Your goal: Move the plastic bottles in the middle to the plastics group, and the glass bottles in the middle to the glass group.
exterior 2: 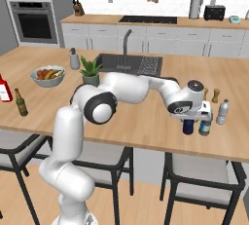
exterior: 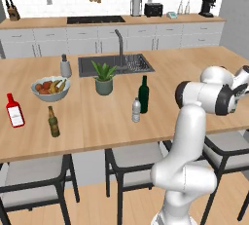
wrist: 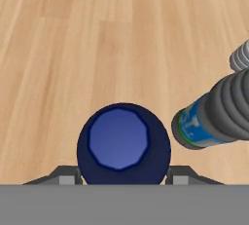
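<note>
Where the jaws straddle it, the dark blue bottle (wrist: 123, 143) stands between them.

The table (wrist: 73, 48) is showing pale, matt wood grain. The dark blue bottle (wrist: 123, 143) is looking like smooth, slightly glossy plastic. The ribbed water bottle (wrist: 219, 114) is appearing greyish, carrying a glossy blue label.

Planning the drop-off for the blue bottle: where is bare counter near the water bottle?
Bare wood lies in front of the dark blue bottle. It is crowded right: the water bottle sits close beside it, shakers behind.
</note>
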